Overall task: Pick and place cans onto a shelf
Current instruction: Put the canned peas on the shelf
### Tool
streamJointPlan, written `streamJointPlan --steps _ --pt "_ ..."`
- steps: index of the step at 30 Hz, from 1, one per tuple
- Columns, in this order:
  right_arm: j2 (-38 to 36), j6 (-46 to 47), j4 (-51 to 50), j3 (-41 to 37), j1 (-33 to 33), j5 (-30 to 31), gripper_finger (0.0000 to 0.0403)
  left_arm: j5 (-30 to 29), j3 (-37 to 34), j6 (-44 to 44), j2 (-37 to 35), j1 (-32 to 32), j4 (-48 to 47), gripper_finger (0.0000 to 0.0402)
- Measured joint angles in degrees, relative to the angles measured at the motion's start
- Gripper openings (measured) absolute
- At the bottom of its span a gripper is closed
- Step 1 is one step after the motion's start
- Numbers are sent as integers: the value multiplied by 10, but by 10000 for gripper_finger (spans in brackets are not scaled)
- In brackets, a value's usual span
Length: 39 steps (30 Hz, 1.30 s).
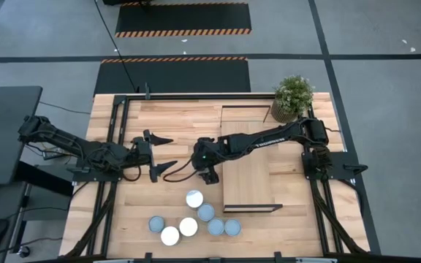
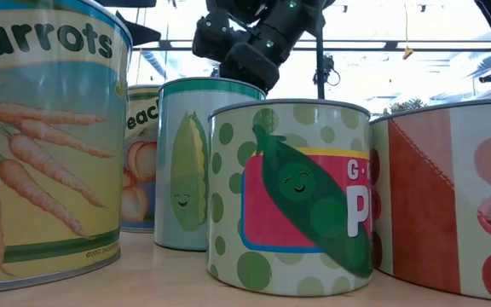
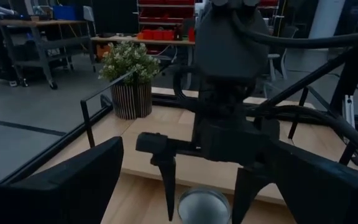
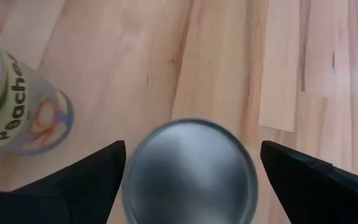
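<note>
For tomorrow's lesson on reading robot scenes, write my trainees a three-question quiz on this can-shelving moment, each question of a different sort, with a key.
1. True or false: the right gripper hangs open over a can, one finger on each side.
2. Multiple choice: how many cans stand on the shelf? A none; B two; C five.
3. Fill in: the can beside the one under the right gripper is labelled ____.

Key
1. True; the fingers are spread clear of its rim.
2. A; the cans stand on the table in front of the shelf.
3. Peaches.
</note>
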Motion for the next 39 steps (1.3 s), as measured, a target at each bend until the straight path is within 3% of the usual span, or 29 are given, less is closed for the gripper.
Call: streamJointPlan --steps 10,21,33,39 --pt "21 17 -14 0 -9 3 370 0 0 -2 0 0 -1 396" --pt "32 30 -19 5 -9 4 323 0 0 -3 0 0 -8 396" --pt "-11 33 -99 55 -18 77 326 0 0 -3 0 0 -14 396" --pt "-61 80 -138 45 -50 90 327 -3 0 -2 0 0 -13 396"
